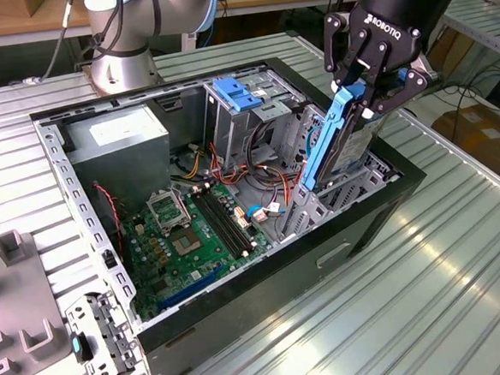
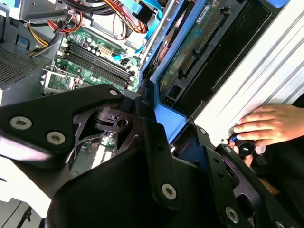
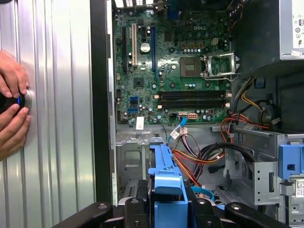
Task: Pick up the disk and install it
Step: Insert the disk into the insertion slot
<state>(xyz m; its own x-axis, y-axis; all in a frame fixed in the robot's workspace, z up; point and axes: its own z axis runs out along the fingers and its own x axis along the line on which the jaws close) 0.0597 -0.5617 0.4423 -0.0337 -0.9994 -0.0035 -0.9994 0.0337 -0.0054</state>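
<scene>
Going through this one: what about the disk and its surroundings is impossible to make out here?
1. Exterior view: the disk, clamped in the gripper, has its lower end behind the drive bay walls; seating cannot be told.
2. Exterior view: the disk turns its blue-railed edge to the camera; no label can be made out.
3. First wrist view: a person's hands cover most of a dark object on the table.

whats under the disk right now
The disk, held on end by the end effector, has its lower end in the metal drive bay. Red and orange cables lie beside it. The bay's floor is hidden by the disk and bay walls.
</scene>
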